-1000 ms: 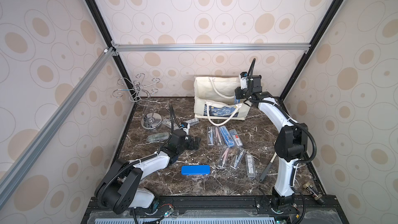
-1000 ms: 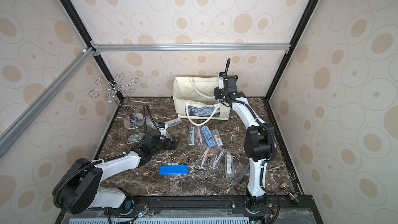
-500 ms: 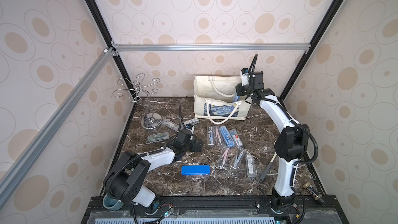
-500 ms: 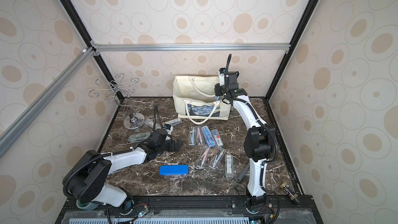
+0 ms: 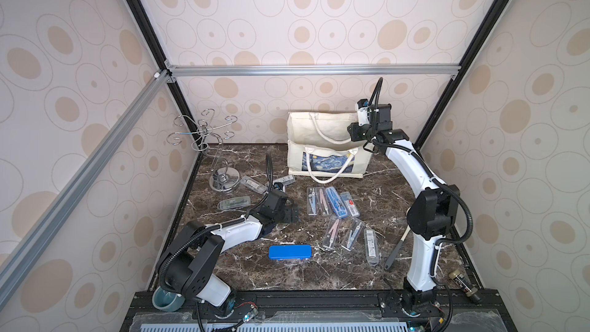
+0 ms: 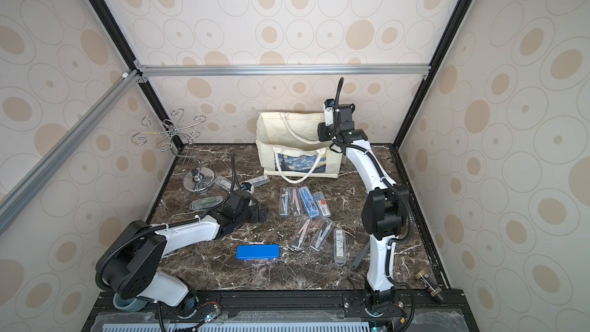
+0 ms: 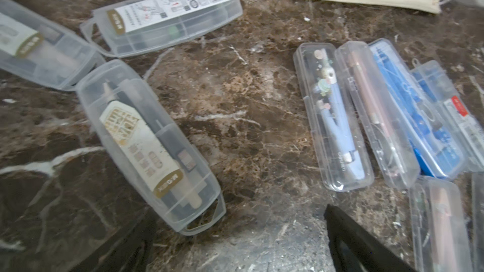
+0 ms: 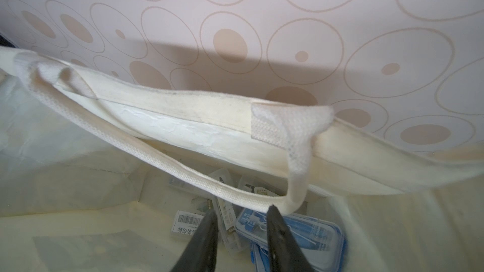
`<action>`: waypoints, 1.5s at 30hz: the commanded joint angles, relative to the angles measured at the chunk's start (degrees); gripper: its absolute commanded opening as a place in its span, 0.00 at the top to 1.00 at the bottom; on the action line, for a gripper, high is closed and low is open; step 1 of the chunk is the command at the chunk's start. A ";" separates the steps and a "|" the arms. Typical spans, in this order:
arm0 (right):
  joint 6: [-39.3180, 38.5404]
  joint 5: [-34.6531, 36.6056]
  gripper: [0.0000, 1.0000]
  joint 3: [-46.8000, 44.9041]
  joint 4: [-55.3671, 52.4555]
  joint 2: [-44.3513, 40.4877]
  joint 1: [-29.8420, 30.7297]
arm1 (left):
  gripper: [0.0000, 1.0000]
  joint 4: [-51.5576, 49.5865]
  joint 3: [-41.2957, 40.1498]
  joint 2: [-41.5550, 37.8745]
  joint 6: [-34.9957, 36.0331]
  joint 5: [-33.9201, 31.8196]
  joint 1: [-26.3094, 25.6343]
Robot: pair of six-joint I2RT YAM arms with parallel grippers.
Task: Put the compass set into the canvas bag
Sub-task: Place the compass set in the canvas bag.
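robot lab booth: aluminium frame (image 5: 313, 70), wallpapered panels (image 5: 287, 11)

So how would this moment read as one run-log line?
right end effector: open, empty, above canvas bag mouth | left end effector: open, low over table beside compass sets | bag: more sets inside
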 commanded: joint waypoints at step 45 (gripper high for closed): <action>8.68 -16.53 0.49 -45.48 15.76 -46.30 -0.05 | 0.00 -18.33 13.57 9.95 -26.67 -15.75 28.14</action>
